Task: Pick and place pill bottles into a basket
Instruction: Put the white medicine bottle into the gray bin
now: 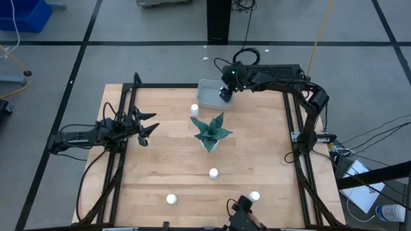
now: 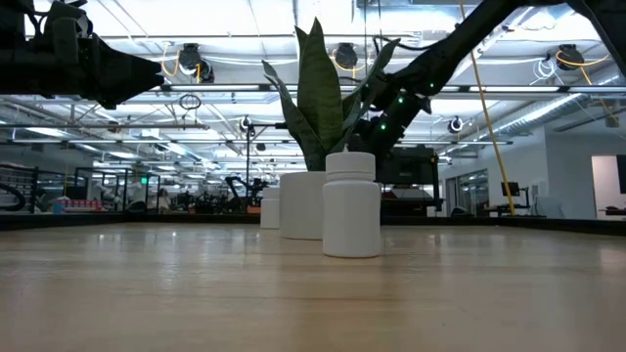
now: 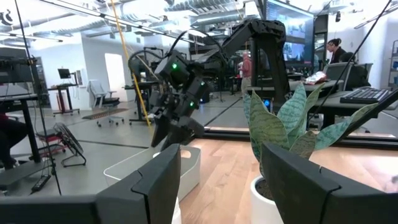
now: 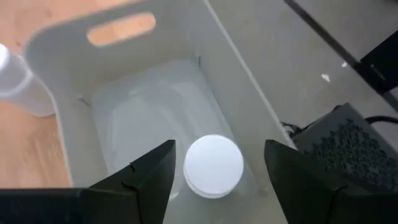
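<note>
The pale basket (image 1: 207,96) sits at the table's far middle. My right gripper (image 4: 219,149) hovers over it, open and pointing down into it. One white pill bottle (image 4: 213,165) stands upright on the basket's floor between the two fingers, with a gap on each side. Another bottle (image 1: 194,110) stands on the table just outside the basket's near wall (image 4: 15,78). Three more bottles (image 1: 213,172) (image 1: 171,199) (image 1: 255,196) stand nearer the front edge. My left gripper (image 1: 151,125) waits open at the table's left side.
A green spiky plant in a white pot (image 1: 210,131) stands mid-table, between the basket and the front bottles. A dark camera mount (image 1: 241,208) sits at the front edge. Black frame rails (image 1: 292,128) run along the table's left and right sides.
</note>
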